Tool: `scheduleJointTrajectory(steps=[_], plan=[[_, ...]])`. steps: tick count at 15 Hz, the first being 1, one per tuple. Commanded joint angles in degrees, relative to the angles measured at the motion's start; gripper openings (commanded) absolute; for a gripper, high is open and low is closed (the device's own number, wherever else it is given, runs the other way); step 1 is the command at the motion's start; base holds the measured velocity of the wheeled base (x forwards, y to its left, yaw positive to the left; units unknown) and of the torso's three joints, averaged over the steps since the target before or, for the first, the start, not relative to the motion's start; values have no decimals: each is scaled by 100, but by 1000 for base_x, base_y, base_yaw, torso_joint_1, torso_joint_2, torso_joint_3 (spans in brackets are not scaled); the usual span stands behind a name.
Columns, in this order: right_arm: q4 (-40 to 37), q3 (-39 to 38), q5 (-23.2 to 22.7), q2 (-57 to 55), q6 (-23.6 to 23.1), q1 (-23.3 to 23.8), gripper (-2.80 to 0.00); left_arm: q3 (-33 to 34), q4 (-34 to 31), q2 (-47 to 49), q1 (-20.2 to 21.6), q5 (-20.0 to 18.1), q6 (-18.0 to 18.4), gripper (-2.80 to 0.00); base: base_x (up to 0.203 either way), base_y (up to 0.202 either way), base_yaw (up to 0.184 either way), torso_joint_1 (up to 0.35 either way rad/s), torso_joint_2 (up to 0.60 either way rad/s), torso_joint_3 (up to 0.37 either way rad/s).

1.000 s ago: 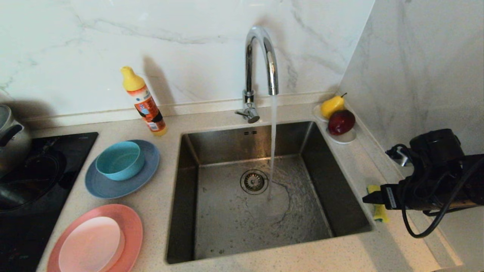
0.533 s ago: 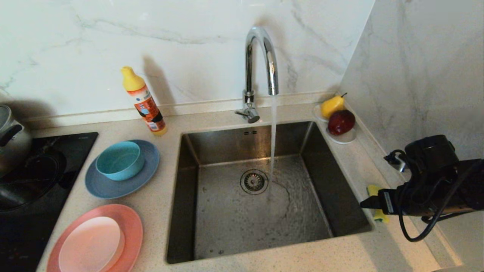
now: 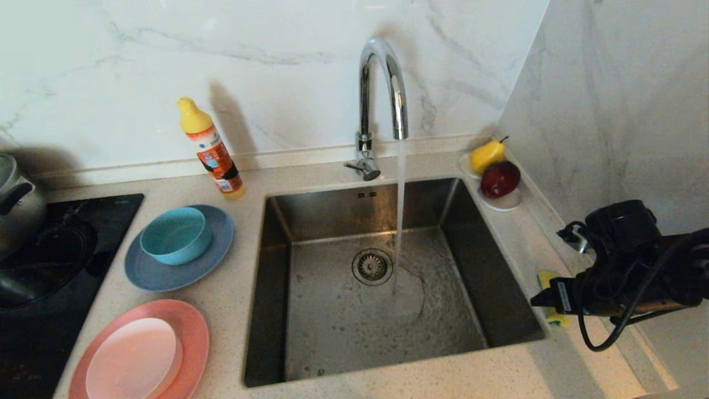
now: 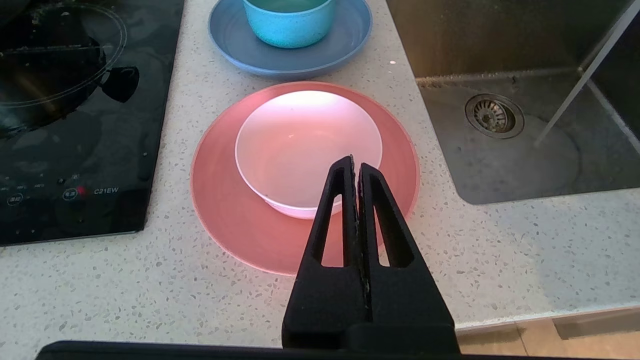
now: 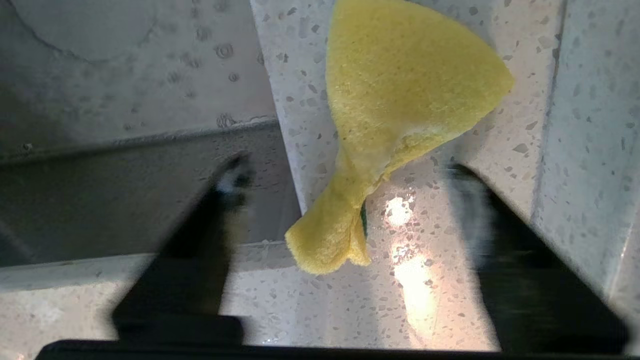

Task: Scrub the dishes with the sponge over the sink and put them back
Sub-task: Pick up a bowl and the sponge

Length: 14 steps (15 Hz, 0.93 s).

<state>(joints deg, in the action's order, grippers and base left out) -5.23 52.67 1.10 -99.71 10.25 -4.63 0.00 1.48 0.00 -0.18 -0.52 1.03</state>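
**Ann:** On the counter strip right of the sink [image 3: 310,354] lies the sponge [image 5: 400,100], yellow, pinched at the waist, a sliver of green showing at the fold.

**Ben:** And the right gripper [image 5: 345,167] hangs over it, jaws spread wide, one finger on each side of the narrow end. Nothing held: the fingertips stand clear of the foam.

**Ann:** From the head view the sponge [image 3: 545,277] peeks out just behind that gripper [image 3: 545,299], close by the basin's right rim. One finger sits over the basin side, the other over the counter by the wall.

**Ben:** Water's running! The tap [image 3: 382,88] pours a stream onto the sink floor, just beside the drain [image 3: 372,266].

**Ann:** Across the basin, on the left counter, the dishes wait. Teal bowl [image 3: 175,234] sits on the blue plate [image 3: 216,244]; nearer us, the pale pink dish [image 3: 133,360] rests on the salmon plate [image 3: 194,332].

**Ben:** Left gripper [image 4: 355,165] hovers above that pink pair, fingers pressed together, gripping nothing.

**Ann:** Further out: a detergent bottle [image 3: 212,148] leans by the back wall, a hob [image 3: 72,221] at far left with a pot [image 3: 16,199] on it.

**Ben:** And in the back right corner, a saucer [image 3: 504,204] with a pear [image 3: 486,155] and an apple [image 3: 500,178].
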Motion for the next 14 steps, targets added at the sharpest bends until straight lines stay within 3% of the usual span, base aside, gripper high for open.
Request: scheduleJointTrajectory(steps=[1, 9, 14], plan=[[-6, 39, 5, -74, 3, 6, -280, 105, 2, 9, 1, 0, 2, -280, 0, 0, 0, 0, 0, 0], [-55, 59, 13, 84, 3, 6, -280, 105, 2, 1, 1, 0, 2, -280, 0, 0, 0, 0, 0, 0], [-108, 1, -105, 765, -98, -54, -280, 105, 2, 8, 1, 0, 2, -280, 0, 0, 0, 0, 0, 0]])
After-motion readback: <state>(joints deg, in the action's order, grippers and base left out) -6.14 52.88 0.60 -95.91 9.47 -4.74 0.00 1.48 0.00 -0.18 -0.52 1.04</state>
